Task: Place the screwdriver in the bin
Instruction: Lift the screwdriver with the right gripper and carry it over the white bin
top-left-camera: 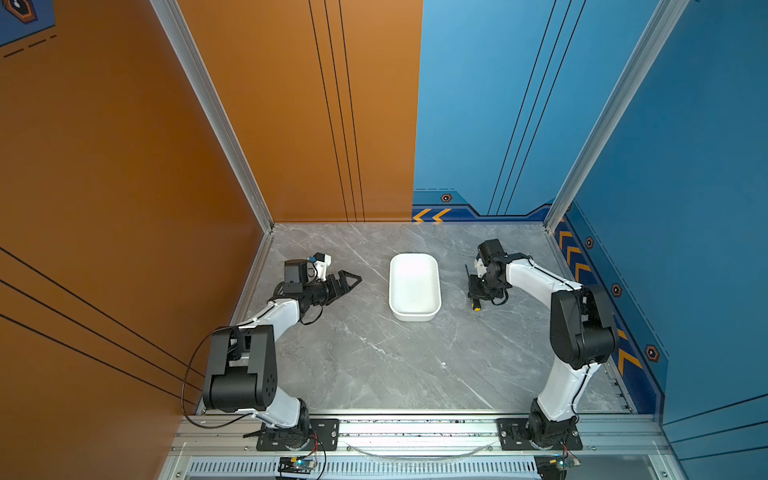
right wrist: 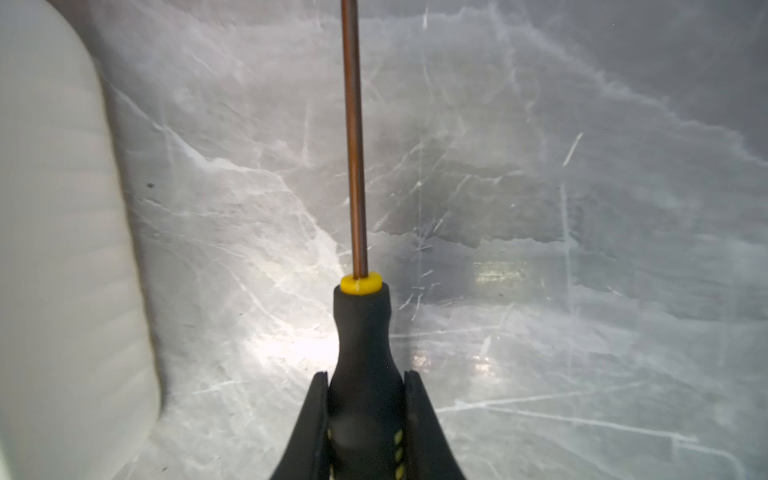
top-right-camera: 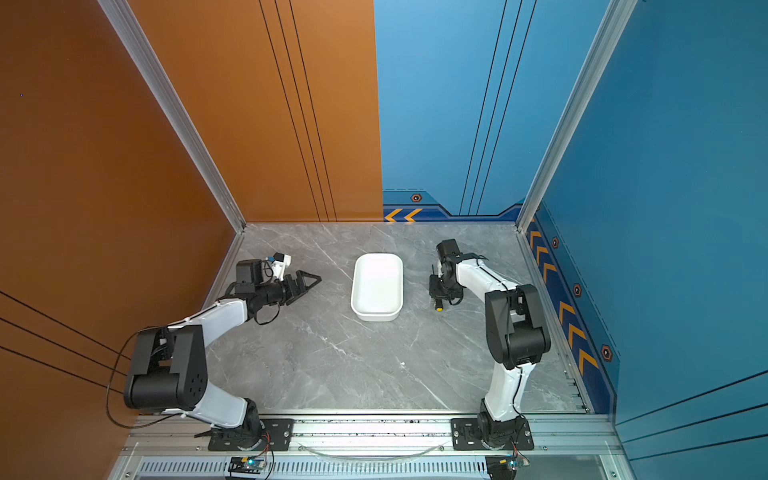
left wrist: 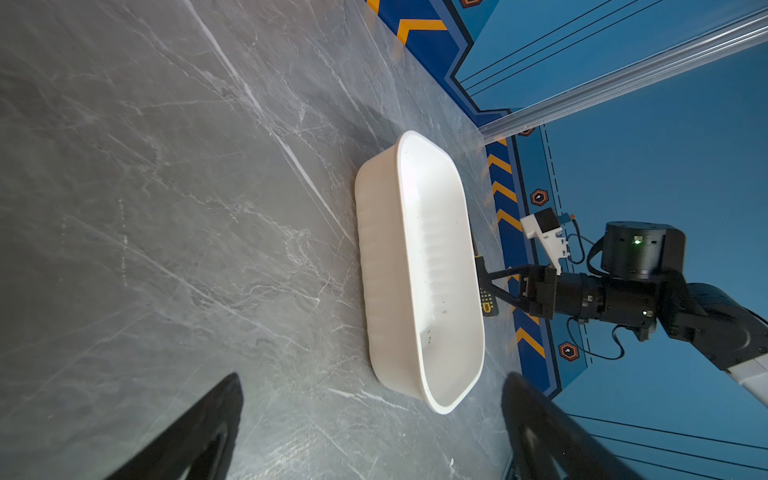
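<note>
The screwdriver (right wrist: 360, 332) has a black handle, a yellow collar and a thin metal shaft. It is low at the table, just right of the bin, with its yellow end (top-left-camera: 477, 308) toward the front. My right gripper (right wrist: 365, 376) is shut on its handle, one finger on each side; in both top views this gripper (top-left-camera: 474, 291) (top-right-camera: 435, 291) points down over it. The white bin (top-left-camera: 415, 318) (top-right-camera: 376, 316) (left wrist: 378, 270) stands at the table's middle with nothing inside. My left gripper (left wrist: 372, 386) (top-left-camera: 353, 280) is open and empty, left of the bin.
The grey marble table (top-left-camera: 374, 365) is walled by orange panels on the left and blue panels behind and on the right. The bin's side wall (right wrist: 62, 249) is close beside the held screwdriver. Both arm bases sit on the front rail (top-left-camera: 415, 428).
</note>
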Controlling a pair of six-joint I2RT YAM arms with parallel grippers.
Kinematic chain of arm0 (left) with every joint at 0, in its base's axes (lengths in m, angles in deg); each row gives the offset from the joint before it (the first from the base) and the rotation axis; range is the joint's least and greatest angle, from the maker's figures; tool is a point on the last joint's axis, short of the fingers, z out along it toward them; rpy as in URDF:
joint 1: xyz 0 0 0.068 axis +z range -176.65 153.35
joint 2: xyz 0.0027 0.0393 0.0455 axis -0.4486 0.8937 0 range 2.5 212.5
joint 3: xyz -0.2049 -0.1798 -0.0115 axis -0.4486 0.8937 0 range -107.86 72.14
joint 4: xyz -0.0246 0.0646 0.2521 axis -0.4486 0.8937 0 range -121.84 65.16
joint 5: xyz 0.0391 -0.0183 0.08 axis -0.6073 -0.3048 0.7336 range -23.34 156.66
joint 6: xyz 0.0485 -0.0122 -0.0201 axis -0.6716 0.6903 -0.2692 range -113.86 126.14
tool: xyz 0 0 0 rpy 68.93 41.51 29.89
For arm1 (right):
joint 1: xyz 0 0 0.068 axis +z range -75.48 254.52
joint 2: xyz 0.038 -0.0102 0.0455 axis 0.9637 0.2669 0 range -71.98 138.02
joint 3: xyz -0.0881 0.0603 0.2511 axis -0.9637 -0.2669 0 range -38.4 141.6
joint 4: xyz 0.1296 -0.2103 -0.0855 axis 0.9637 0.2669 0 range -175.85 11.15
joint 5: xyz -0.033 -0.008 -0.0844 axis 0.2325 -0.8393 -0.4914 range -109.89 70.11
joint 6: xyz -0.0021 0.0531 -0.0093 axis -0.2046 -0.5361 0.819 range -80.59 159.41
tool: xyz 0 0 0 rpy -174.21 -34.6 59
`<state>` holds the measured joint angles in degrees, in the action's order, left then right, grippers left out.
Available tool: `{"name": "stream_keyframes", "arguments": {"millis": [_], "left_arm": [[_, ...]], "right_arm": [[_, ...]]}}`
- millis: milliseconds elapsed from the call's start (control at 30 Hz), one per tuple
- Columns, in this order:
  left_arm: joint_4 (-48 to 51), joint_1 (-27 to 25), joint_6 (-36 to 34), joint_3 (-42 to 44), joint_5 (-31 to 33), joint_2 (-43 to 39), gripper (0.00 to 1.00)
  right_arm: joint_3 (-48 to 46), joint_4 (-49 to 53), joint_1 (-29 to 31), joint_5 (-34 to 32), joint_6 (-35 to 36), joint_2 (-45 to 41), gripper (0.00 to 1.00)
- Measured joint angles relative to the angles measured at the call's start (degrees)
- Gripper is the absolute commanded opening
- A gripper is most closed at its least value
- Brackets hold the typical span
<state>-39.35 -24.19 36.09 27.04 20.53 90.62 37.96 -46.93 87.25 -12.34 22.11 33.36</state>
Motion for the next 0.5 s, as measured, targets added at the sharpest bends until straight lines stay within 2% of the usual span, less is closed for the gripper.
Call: {"name": "stream_keyframes", "arguments": {"millis": [300,500], "left_arm": [[-0.81,0.00,0.24,-0.20,-0.07,1.05,0.98],[-1.33,-0.37,1.20,-0.57,-0.68,2.78,0.98]], "right_arm": [[12.24,5.44,6.84,-1.90,-12.92,-8.81,0.00],[15.76,6.21,13.25,-6.67,-20.55,-8.28,0.00]]}}
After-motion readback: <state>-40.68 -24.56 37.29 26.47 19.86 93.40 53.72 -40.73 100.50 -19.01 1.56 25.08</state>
